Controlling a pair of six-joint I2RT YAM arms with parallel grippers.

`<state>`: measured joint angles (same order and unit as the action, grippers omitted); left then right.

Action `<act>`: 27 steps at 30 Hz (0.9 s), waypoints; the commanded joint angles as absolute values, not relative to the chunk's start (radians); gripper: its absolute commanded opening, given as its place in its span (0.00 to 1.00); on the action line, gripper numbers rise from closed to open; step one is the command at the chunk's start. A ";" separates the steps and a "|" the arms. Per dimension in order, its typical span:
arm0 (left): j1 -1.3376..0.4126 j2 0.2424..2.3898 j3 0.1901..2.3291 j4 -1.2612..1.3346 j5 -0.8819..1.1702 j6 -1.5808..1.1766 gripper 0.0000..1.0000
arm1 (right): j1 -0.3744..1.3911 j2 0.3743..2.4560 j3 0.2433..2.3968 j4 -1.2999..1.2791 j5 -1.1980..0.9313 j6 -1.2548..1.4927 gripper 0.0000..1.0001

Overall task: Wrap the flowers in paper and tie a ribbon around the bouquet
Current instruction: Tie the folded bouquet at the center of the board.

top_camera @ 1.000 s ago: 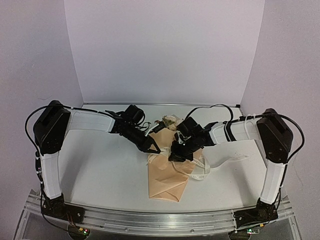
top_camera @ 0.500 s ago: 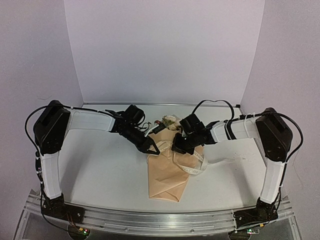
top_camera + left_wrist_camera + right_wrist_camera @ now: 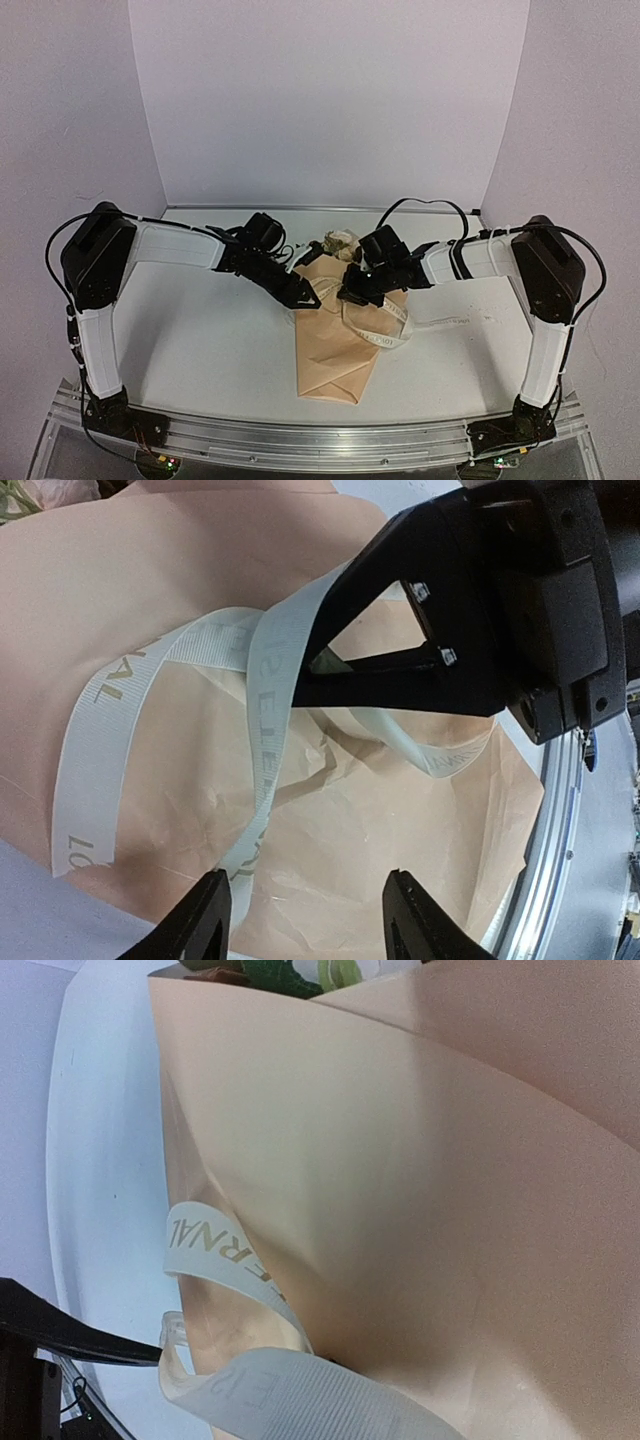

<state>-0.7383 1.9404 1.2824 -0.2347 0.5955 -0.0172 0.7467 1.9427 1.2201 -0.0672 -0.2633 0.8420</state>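
**Two Black-and-White Arms**

The left arm [image 3: 180, 243] and right arm [image 3: 485, 258] are wearing white covers between chunky black joints. Thin black cables [image 3: 420, 205] are curling out of them. At 7 and 5 o'clock, tiny green and red lights [image 3: 165, 462] are glowing. Two silver screws [image 3: 418, 588] are shining on the black, pointy right gripper [image 3: 305, 680].

Paper [image 3: 400, 1210] shows a warm, plain tan-orange. Ribbon [image 3: 80, 770] is cream-white and finely ribbed, with faint tan-gold capital lettering. Flowers [image 3: 342, 241] peek out cream, with dark green leaves. Left pincer [image 3: 310, 925] and right pincer [image 3: 348, 297] are matte black, the arms [image 3: 180, 243] white with black joints. Surface [image 3: 200, 340] is white, walls [image 3: 330, 100] pale lilac.
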 commanded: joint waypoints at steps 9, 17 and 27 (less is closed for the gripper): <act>-0.731 1.826 1.296 -0.173 0.323 0.068 0.60 | 0.747 1.968 1.264 -0.052 -0.325 0.805 0.00; -0.730 1.959 1.430 -0.283 0.258 0.171 0.57 | 0.747 1.968 1.265 -0.054 -0.328 0.799 0.00; -0.745 2.063 1.528 -0.327 0.269 0.213 0.56 | 0.747 1.962 1.261 -0.054 -0.329 0.791 0.00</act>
